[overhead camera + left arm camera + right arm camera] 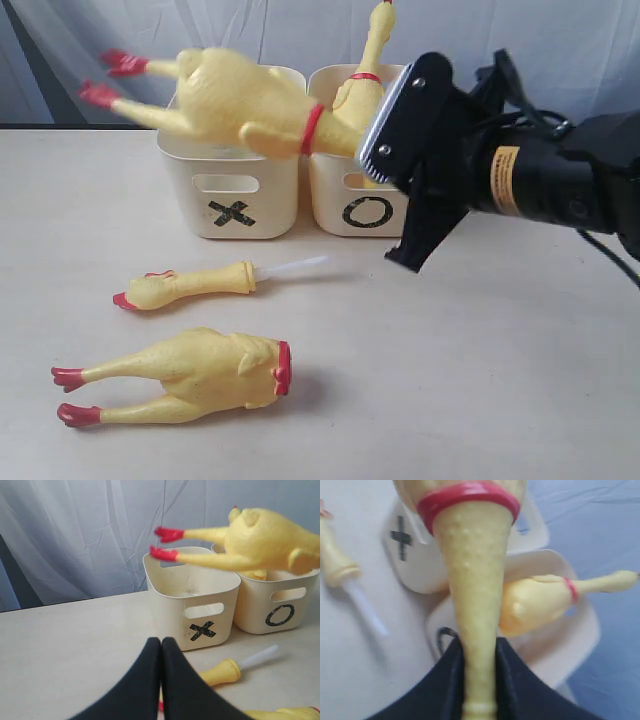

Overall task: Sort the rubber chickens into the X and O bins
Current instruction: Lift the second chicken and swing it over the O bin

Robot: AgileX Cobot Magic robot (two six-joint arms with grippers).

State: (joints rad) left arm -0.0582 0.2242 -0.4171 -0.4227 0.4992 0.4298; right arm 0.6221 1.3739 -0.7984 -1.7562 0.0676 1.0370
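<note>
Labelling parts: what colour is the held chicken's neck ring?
Red. The neck ring on the held yellow rubber chicken shows best in the right wrist view.

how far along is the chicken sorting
One chicken already sits in the O bin. The right gripper holds a second chicken by its neck above the bins. Left on the table: the headless body and the neck piece; the X bin looks empty.

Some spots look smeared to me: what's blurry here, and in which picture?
Exterior view: the held chicken smears at its feet, the headless chicken is sharp. Left wrist view: same smeared feet. Right wrist view: soft all over, X bin included.
</note>
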